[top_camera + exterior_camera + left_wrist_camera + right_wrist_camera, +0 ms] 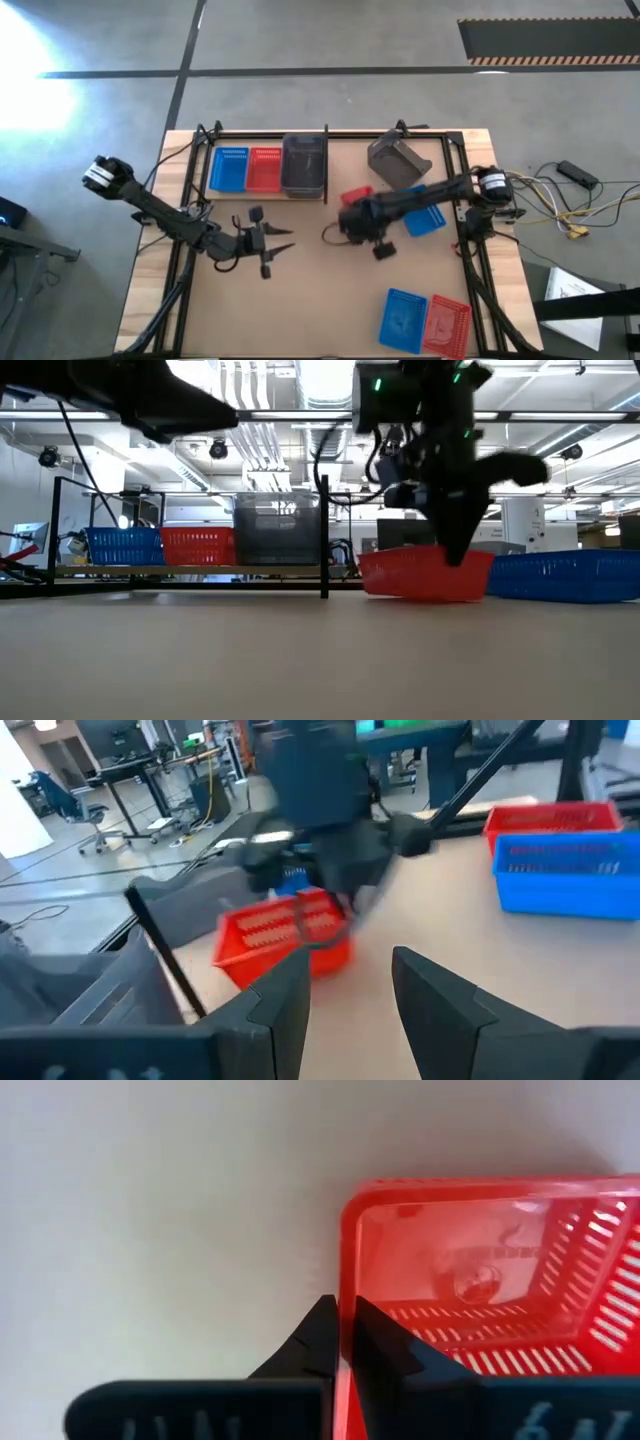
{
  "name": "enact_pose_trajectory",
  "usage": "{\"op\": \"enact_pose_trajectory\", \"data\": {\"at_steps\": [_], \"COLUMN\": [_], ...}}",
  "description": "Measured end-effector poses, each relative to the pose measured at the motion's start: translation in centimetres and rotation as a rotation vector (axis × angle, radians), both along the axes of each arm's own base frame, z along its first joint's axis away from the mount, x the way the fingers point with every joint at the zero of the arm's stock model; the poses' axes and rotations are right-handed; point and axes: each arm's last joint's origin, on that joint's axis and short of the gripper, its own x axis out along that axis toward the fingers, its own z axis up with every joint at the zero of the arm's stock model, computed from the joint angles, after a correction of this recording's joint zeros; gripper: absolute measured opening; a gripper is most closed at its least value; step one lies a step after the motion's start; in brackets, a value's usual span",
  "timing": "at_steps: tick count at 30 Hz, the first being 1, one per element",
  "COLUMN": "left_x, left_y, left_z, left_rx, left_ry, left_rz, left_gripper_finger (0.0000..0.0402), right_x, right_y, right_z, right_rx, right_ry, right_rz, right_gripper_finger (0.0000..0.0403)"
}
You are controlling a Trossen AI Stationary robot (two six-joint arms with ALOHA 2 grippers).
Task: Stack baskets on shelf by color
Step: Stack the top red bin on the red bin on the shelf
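From above, the right gripper [362, 222] is reaching into the middle of the table [320, 300], its fingers closed on the rim of a red basket [356, 196]. A loose blue basket [426, 220] is lying just beyond the arm, and a dark grey basket [398, 163] is sitting tipped near the back edge. On the shelf [262, 193] a blue basket [230, 169], a second red basket [265, 169] and a grey basket [304, 165] are standing side by side. The left gripper [272, 245] is waiting with its fingers spread apart over bare tabletop, with open room between the two grippers. A blue-and-red pair [425, 321] is lying near the front edge.

At table height, the right gripper [455, 555] is holding the red basket [425, 574] by its rim, the basket sitting about level on the surface; wide bare table is lying in front of it.

Through the left wrist camera, that arm's own fingers [285, 1010] are standing apart, empty, with the red basket [285, 935] ahead of them.

Through the right wrist camera, the fingers [385, 1350] are pinching the red basket's wall [345, 1280], one inside and one outside, bare table beside the outer one.
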Motion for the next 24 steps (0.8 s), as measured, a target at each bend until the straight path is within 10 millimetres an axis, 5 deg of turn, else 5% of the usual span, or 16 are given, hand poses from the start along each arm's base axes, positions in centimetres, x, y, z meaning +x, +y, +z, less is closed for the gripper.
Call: {"op": "enact_pose_trajectory", "data": {"at_steps": [5, 8, 14, 24], "left_x": [0.2, 0.3, -0.2, -2.2], "left_y": [-1.3, -2.2, -3.8, -5.4], "left_z": [1.9, 3.1, 4.1, 3.1], "left_rx": [0.018, 0.061, 0.107, -0.028], "left_ry": [-0.034, -0.015, 0.051, 0.085], "left_rz": [-0.046, -0.068, -0.022, 0.006], "left_gripper_finger": [0.0128, 0.0128, 0.0128, 0.0128], "right_x": [1.9, 4.1, 9.2, 16.7], "right_y": [6.3, 8.0, 8.9, 8.2], "right_z": [0.9, 1.4, 0.6, -1.1], "right_rx": [0.069, 0.123, 0.163, 0.150], "right_ry": [-0.176, -0.307, -0.428, -0.531], "right_rz": [-0.025, -0.098, -0.128, -0.084], "right_gripper_finger": [0.0010, 0.0009, 0.0010, 0.0044]}}
